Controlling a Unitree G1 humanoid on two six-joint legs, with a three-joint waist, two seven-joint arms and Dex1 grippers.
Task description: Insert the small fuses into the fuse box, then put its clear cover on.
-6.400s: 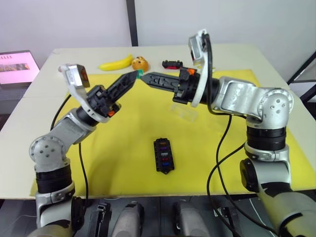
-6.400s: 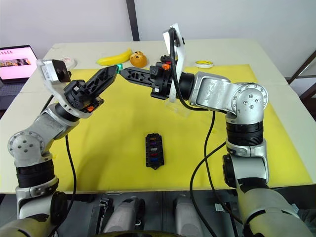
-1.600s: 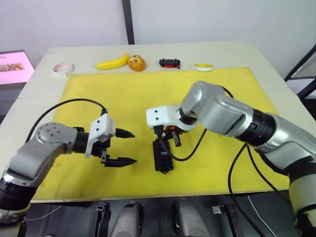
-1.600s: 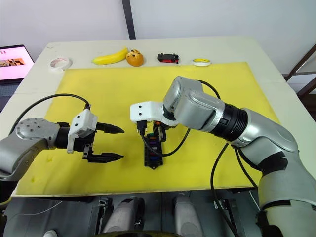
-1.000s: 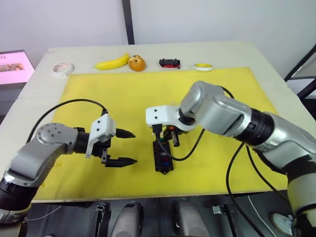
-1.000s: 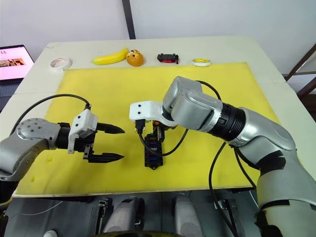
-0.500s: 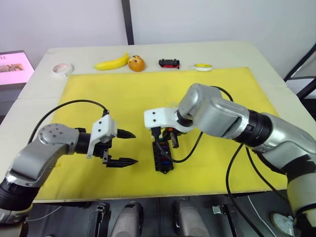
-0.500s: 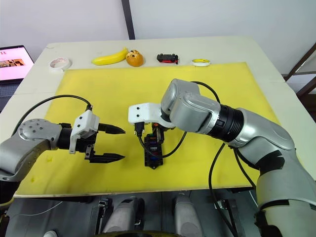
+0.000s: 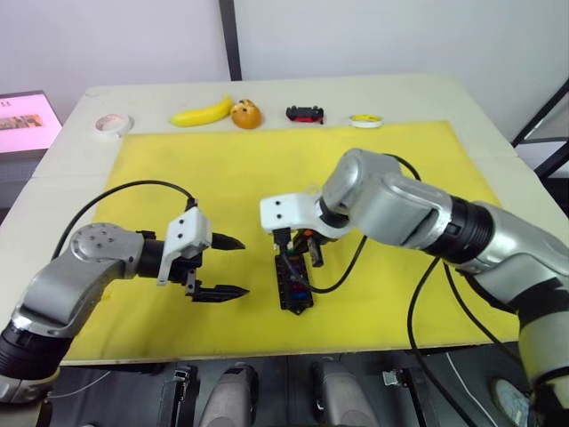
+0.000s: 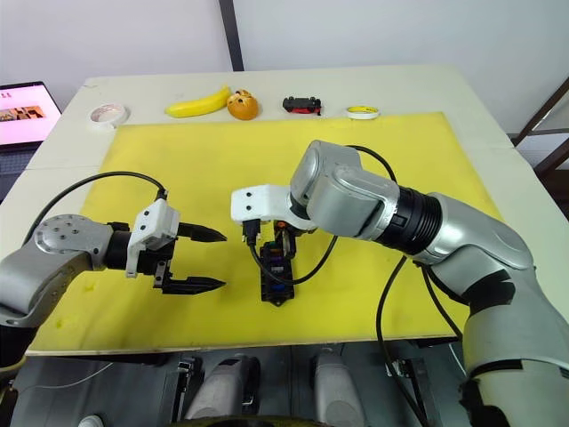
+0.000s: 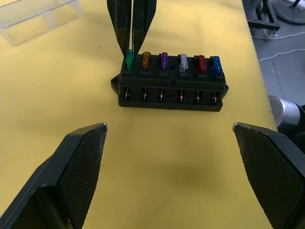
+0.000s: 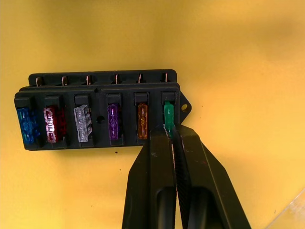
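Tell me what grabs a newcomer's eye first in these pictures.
The right tool pinches a tiny green plastic fuse in the end slot of the small black rectangular fuse box on the yellow mat. Five more coloured fuses fill its row. The left tool hovers open beside it.

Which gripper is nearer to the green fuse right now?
Right. The right gripper is pinching the green fuse at the end slot of the fuse box. The left gripper hangs open off to the box's side, apart from it.
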